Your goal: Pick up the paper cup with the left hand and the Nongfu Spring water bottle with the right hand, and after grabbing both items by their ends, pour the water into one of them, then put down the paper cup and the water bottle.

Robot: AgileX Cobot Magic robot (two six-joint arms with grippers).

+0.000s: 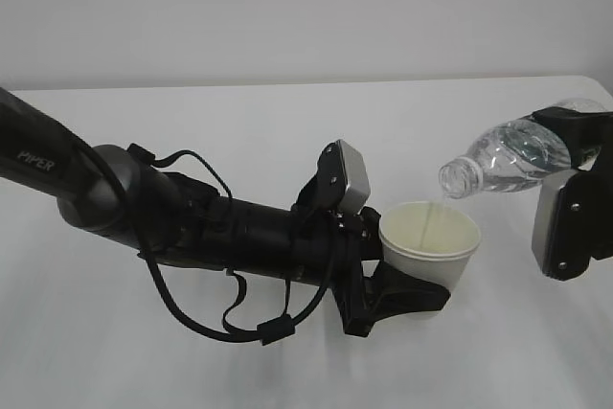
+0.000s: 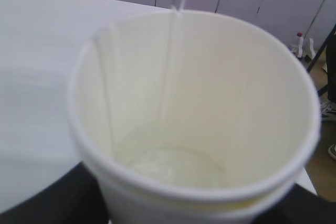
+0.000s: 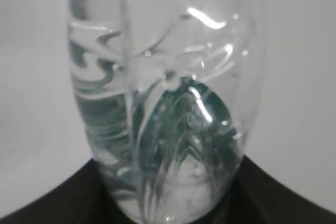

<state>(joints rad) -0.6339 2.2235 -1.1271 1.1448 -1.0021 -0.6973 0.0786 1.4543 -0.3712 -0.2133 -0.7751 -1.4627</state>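
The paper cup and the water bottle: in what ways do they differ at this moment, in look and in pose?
The paper cup is white and opaque; the water bottle is clear plastic with a dark green label. The cup stands upright, mouth up, while the bottle is tipped over with its mouth toward the cup. The cup takes in a thin stream of water; the bottle gives it. Each is held by a gripper above the table.

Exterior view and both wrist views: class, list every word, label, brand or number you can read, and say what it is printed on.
"PIPER": white letters on the black left arm, exterior view.
Water bottle label: only dark green seen through the clear plastic; its lettering cannot be read in any view.
Paper cup: plain white, no print visible.
Right pincer's grey housing: no text visible.
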